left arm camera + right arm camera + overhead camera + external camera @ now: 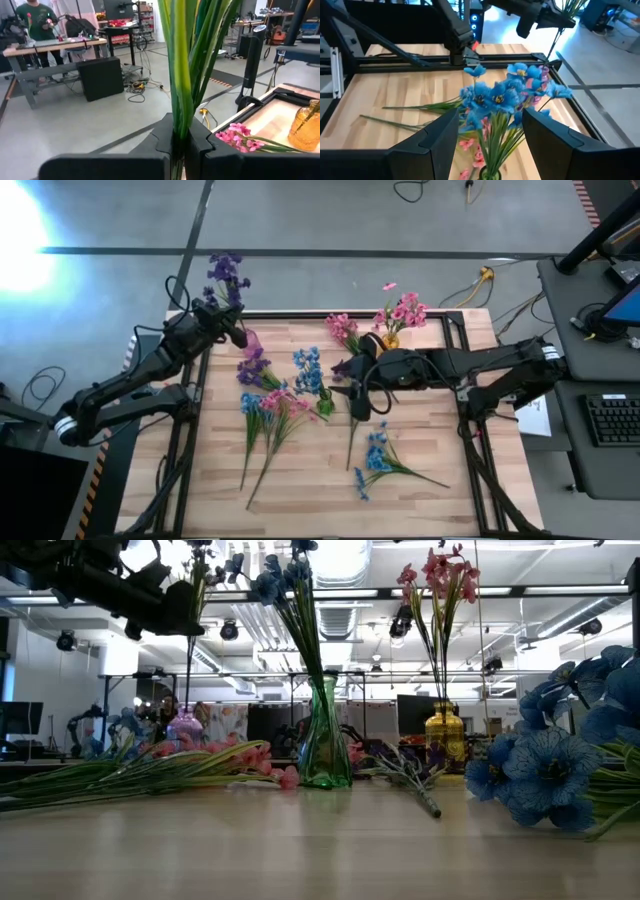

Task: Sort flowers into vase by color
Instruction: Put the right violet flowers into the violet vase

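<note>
Purple sprig held high, purple vase below

Over our wooden table (pixel 420 500), the left gripper (pixel 236 330) is clamped on the purple flower sprig (pixel 226 275), stem upright, just beside the purple vase (pixel 252 352). Our right gripper (pixel 345 377) hangs parted and empty near the green vase (pixel 324 740) of blue flowers (pixel 507 92).

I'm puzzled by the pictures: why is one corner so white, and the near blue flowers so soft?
High view: glare on the floor washes out that corner. Low view: the blue flowers sit close to the lens and blur, while ceiling lights backlight the green vase.
</note>
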You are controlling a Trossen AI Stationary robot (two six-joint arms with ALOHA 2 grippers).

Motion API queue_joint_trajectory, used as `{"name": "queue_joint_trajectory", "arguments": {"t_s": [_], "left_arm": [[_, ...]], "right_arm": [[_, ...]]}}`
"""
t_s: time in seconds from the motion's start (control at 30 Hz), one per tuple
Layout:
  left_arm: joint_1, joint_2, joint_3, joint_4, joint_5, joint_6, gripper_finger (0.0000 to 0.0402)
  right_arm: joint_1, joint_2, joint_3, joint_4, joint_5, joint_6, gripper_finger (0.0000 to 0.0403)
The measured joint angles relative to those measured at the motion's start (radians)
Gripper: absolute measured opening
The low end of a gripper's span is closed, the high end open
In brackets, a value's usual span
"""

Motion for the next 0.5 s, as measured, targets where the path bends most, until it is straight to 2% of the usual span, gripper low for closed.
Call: {"name": "queue_joint_trajectory", "arguments": {"t_s": [0.13,0.5], "left_arm": [[0.000,0.014,-0.009,-0.005,-0.033,-0.056,0.0001],[0.000,0.015,-0.009,-0.003,-0.054,-0.047,0.0029]], "right_arm": [[0.001,0.000,0.000,-0.026,-0.003,0.011,0.0212],[0.001,-0.001,0.000,-0.031,-0.004,0.025,0.0212]]}}
